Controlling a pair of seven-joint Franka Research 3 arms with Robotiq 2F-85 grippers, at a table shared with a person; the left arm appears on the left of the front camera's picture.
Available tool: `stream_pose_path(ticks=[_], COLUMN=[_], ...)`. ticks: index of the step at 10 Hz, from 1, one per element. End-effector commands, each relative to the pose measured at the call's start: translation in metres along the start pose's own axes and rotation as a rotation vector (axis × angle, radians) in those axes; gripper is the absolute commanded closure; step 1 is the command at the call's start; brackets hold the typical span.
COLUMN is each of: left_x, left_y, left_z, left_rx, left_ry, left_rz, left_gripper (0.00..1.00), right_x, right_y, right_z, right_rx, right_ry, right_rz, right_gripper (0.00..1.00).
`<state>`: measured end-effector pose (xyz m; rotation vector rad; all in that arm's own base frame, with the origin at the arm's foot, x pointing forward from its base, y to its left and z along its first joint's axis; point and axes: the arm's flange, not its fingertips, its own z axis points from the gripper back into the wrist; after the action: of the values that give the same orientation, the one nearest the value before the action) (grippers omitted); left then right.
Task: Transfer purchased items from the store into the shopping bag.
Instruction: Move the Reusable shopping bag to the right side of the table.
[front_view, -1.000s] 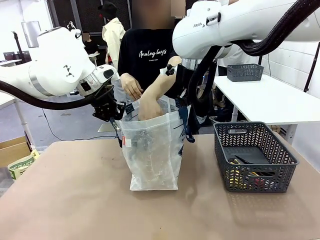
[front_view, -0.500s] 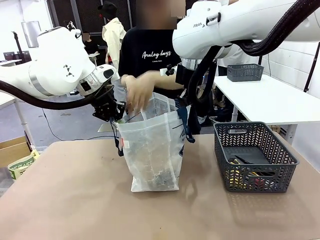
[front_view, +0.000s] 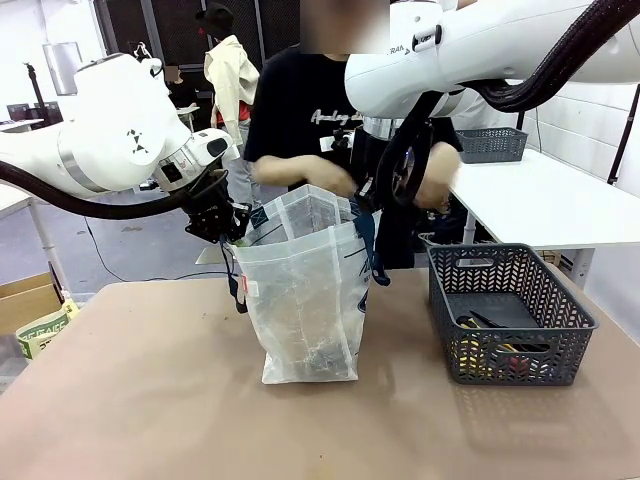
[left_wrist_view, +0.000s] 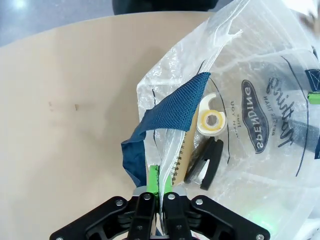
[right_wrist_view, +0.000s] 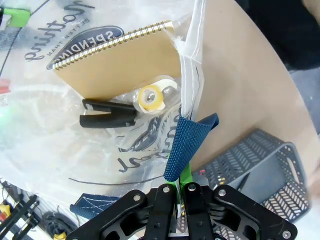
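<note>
So the shopping bag (front_view: 305, 300) stands mid-table, with the basket (front_view: 505, 300) just right of it (some small stuff inside). The left gripper (left_wrist_view: 159, 182) and right gripper (right_wrist_view: 181, 184) each pinch the bag's rim tight. A person's hand (front_view: 338, 183) is a blur behind it.

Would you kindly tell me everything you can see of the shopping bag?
The shopping bag is translucent clear plastic with navy strap handles and dark printed lettering. It stands upright on the table, mouth held open: the left gripper and right gripper each pinch its rim. Inside lie a spiral notebook, tape roll and a black tool.
</note>
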<state>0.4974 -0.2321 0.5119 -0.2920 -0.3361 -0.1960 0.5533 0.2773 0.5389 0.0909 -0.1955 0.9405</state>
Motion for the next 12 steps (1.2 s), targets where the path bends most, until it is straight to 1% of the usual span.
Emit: stream_pose_path(ticks=[1,12], left_x=[0.0001,0.0001], left_y=[0.0007,0.0007], left_z=[0.0009,0.0009], left_rx=[0.0,0.0], left_ry=[-0.004,-0.004], left_rz=[0.001,0.001], left_gripper=[1.0,1.0], right_x=[-0.0005,-0.0005], right_y=[-0.0003,-0.0003], right_z=[-0.0007,-0.0007], right_rx=[0.0,0.0], right_ry=[0.001,0.001], right_rz=[-0.004,-0.004], right_gripper=[1.0,1.0])
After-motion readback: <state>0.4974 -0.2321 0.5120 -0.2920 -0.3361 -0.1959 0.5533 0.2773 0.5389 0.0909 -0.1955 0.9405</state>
